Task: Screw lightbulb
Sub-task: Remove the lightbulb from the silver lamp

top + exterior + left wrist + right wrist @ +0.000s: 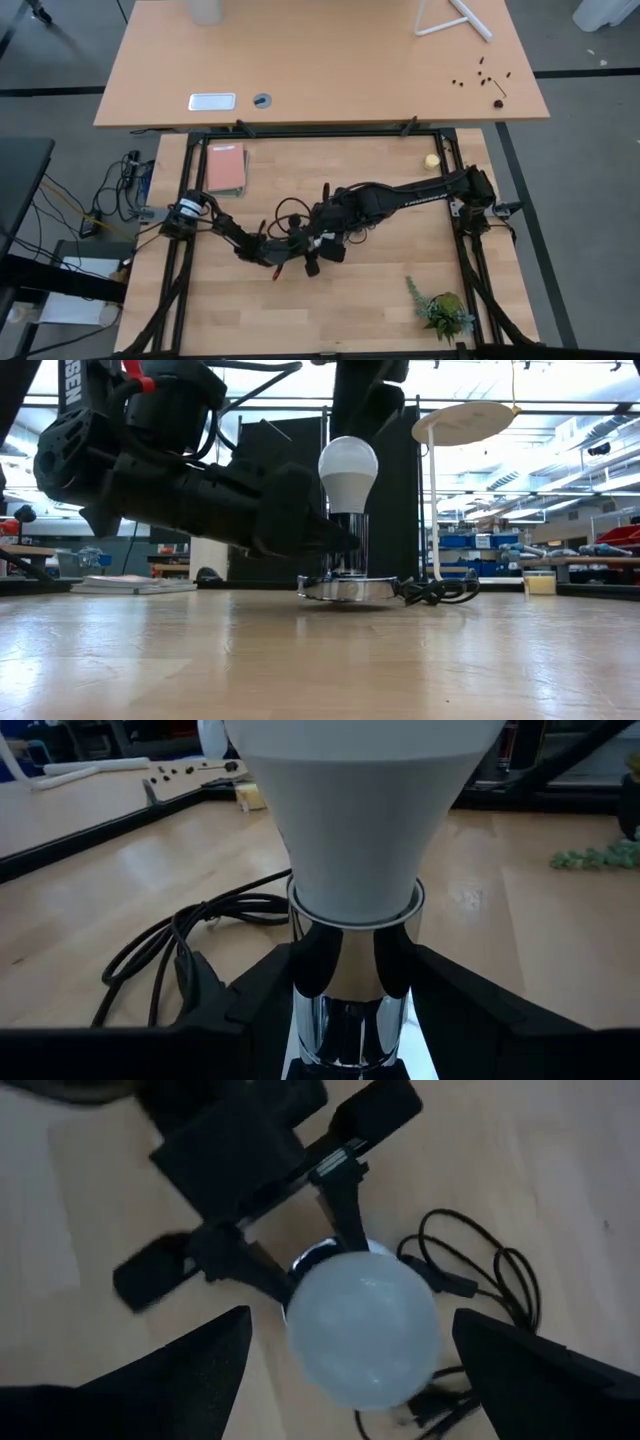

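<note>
The white lightbulb (348,472) stands upright in the chrome socket stem (350,545), whose round base (350,589) rests on the wooden table. My left gripper (350,1020) reaches in low from the table's left and is shut on the stem just under the bulb (355,820). My right gripper (355,1380) hangs open above the bulb (362,1330), pointing steeply down. Its two fingers stand wide on either side of the bulb without touching it. In the high view the right arm (400,195) covers the bulb. My left gripper pinches the chrome socket stem (350,1005) between its two fingers (265,995), just below the bulb's neck. The fingers come in about level from the table's left. The socket stands upright with its base on the table.
The socket's black cord (170,950) lies coiled on the table beside the base (435,592). A red notebook (226,167) lies at the far left, a small yellow candle (432,160) at the far right, and a green plant sprig (440,310) at the near right.
</note>
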Robot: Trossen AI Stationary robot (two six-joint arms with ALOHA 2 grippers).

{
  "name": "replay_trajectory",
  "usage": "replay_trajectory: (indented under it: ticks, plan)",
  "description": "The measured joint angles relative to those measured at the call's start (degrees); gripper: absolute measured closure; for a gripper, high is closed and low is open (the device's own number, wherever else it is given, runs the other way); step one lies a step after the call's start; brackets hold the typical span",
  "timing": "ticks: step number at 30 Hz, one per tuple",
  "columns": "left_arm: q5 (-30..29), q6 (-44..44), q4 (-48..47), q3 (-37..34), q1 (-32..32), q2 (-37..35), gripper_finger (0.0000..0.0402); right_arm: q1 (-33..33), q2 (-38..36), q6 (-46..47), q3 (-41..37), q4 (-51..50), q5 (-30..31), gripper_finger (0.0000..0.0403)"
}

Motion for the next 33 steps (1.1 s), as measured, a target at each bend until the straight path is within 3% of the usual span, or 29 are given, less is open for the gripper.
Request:
replay_trajectory:
  ticks: [6, 18, 26, 33]
  plan:
    - [-0.4, -0.88, 0.04, 0.11, 0.18, 0.0, 0.0214, 0.72, 2.81, 11.21, -0.05, -0.75, 6.1, 0.0052]
    - [-0.89, -2.07, 0.02, 0.11, 0.24, -0.02, 0.0214, 1.3, 4.96, 29.82, -0.07, -0.37, 10.41, 0.0055]
    - [-2.17, -3.73, 0.06, 0.09, 0.24, -0.04, 0.0214, 1.29, 5.53, 40.09, -0.07, -2.61, 9.44, 0.0055]
    - [-3.73, -3.78, 0.07, 0.09, 0.24, -0.07, 0.0214, 1.29, 5.95, 43.2, -0.13, -2.6, 9.48, 0.0055]
